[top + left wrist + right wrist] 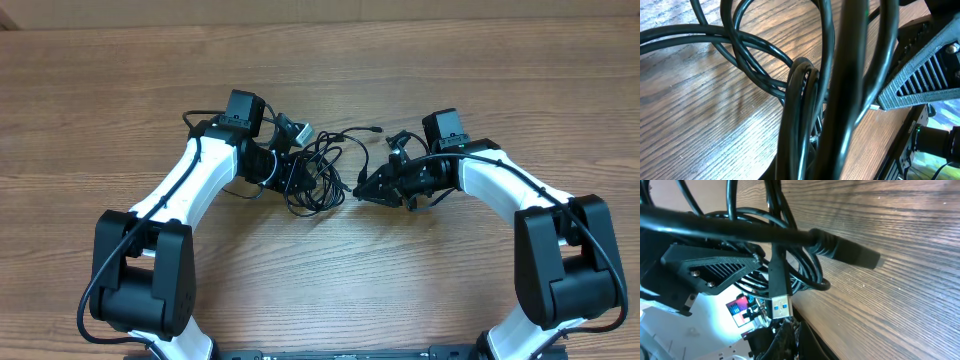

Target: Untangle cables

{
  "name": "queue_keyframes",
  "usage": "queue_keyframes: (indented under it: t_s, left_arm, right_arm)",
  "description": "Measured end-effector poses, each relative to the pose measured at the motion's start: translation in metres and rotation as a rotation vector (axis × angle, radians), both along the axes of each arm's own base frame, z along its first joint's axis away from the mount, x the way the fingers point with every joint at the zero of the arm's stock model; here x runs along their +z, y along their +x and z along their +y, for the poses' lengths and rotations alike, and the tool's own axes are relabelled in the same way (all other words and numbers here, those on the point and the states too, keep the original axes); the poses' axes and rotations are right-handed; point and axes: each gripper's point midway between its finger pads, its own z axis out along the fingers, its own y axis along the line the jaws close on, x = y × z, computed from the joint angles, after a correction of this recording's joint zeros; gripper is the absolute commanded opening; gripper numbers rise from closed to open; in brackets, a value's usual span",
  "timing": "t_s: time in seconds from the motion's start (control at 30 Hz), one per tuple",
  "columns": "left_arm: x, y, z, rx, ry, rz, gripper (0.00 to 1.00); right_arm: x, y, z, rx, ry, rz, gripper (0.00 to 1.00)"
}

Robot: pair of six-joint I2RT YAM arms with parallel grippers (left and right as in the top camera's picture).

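The cables (322,168) are thin black cords bunched in a loose tangle at the table's middle, between the two arms. My left gripper (291,176) is sunk into the tangle's left side. In the left wrist view the cable loops (802,100) run straight down over its hidden jaws, so it looks shut on them. My right gripper (362,188) points into the tangle's right side. Its jaws (790,337) are closed at the tip of a silver USB plug (780,306). A second black plug (847,253) hangs close to the camera.
The wooden table (320,280) extends all around the tangle. A loose plug end (375,129) lies behind the tangle. Each wrist view shows the other gripper's grey finger (922,75) (705,267) close by.
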Motion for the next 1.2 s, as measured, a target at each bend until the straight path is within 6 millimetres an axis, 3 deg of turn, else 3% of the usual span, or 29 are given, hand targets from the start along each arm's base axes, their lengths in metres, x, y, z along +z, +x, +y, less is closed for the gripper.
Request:
queue_keyframes:
  t_s: [0.8,1.2]
  left_arm:
    - [0.002,-0.001,-0.002,0.000,-0.019,0.009,0.04]
    - [0.002,-0.002,-0.002,0.000,-0.018,0.012,0.04]
  right_arm:
    - [0.001,0.005,0.001,-0.017,0.001,-0.004,0.04]
    - [-0.001,0.007,0.023,-0.017,-0.023,-0.011,0.04]
